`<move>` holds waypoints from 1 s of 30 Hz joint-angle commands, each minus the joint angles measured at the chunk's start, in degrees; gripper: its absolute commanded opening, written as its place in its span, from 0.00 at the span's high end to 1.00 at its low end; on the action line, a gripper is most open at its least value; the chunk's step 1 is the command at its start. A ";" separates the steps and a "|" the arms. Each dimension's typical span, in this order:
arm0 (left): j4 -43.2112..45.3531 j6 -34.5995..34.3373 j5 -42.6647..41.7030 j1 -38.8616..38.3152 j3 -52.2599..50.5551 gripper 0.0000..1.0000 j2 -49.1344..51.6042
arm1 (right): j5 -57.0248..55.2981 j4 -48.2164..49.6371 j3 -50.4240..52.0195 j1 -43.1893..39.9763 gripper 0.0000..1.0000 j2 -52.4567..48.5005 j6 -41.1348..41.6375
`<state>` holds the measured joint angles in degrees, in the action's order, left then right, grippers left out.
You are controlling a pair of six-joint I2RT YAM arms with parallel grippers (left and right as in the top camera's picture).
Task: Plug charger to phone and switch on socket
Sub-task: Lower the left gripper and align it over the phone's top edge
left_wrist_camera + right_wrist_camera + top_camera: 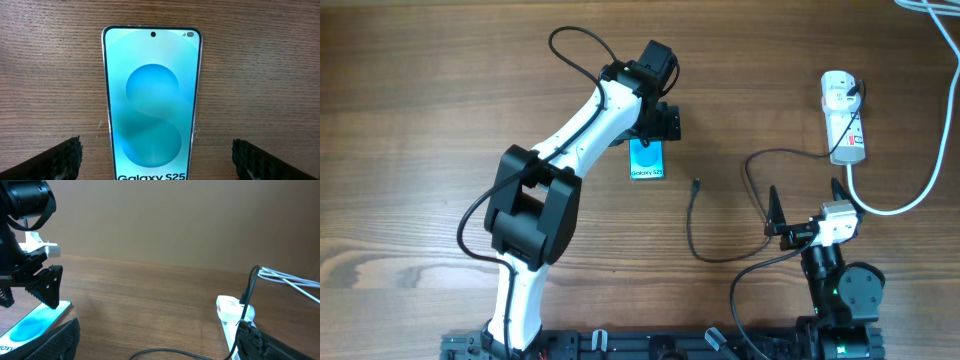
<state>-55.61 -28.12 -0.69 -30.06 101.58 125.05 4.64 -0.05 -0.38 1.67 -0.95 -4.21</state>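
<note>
A phone (647, 160) with a cyan screen lies flat, face up, on a wooden surface (420, 100). The left gripper (156, 146) hovers directly over the phone, its fingers (65, 160) spread wide apart, one either side of the phone's "Galaxy S25" end, touching nothing. Near the phone's right side, but apart from it, lies the small dark plug (696, 185) of the charger (691, 225), unplugged from the phone. Well to the phone's right is the white socket (845, 125), and the charger's cable runs to it. The right gripper (805, 195) sits between plug and socket, fingers apart and empty.
</note>
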 commanded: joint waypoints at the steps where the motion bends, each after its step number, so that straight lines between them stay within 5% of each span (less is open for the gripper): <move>1: 0.17 0.96 1.11 -0.04 -0.46 0.00 0.66 | -0.76 0.09 0.09 -0.20 0.00 0.13 -0.28; 30: 3.17 1.09 2.97 -0.04 -2.97 0.00 0.70 | -0.76 0.09 0.09 -0.20 0.00 0.13 -0.26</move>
<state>-53.34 -28.08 0.36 -30.06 101.10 125.05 4.62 -0.08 -0.38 1.67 -0.95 -4.21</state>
